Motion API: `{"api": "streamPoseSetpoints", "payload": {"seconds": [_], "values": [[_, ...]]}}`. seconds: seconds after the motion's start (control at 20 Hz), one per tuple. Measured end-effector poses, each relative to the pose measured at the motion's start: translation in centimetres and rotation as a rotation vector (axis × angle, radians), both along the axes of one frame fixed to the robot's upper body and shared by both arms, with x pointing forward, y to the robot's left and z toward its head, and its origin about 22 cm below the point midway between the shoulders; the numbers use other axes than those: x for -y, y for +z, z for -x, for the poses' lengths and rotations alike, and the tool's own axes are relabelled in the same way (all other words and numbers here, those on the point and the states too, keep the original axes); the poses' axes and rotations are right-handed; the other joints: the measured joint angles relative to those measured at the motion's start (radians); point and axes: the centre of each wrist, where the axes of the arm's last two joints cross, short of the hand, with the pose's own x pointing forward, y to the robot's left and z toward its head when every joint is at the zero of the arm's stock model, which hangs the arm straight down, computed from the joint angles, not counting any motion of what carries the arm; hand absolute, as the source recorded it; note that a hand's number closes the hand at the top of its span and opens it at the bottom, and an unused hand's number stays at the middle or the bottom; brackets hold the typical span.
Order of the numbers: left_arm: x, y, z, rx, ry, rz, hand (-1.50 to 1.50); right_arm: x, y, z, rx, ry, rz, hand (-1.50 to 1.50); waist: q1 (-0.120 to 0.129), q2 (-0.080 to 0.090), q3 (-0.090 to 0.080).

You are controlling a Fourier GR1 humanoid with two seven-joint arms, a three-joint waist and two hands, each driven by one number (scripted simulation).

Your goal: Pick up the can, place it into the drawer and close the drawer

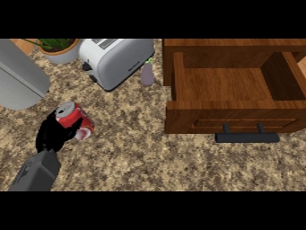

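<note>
The red can (pixel 74 117) with a silver top lies tilted on the speckled counter at the left. My left hand (pixel 51 134) is curled round its lower side, its grey forearm coming up from the bottom left. At the right stands the wooden drawer (pixel 234 114), pulled open, its bare wooden inside (pixel 228 83) facing up. The drawer's black handle (pixel 246 137) points towards me. The can is well to the left of the drawer. My right hand does not show.
A silver toaster (pixel 115 60) stands at the back, a small purple-grey object (pixel 146 74) beside it near the drawer's left wall. A potted plant (pixel 59 49) sits behind. A big grey slab (pixel 9 76) fills the top left.
</note>
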Motion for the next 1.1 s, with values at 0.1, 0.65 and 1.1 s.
{"api": "streamPoseSetpoints", "payload": {"seconds": [0.1, 0.65, 1.1], "values": [[0.3, 1.0, -0.8, 0.036, -0.023, -0.004, 1.5, 0.2, 0.0, 0.0, 0.002, -0.002, -0.003, -1.5, 0.001, 0.0, 0.0], [7.2, 4.6, -1.6, 0.113, -0.106, 0.001, 1.5, -0.1, 0.0, 0.4, 0.004, -0.018, -0.002, -1.5, 0.005, -0.002, 0.0], [10.9, 11.7, -2.8, 0.19, -0.143, -0.076, 1.5, -0.4, 0.3, 1.1, 0.007, -0.023, -0.011, -1.5, 0.002, -0.002, 0.001]]}}
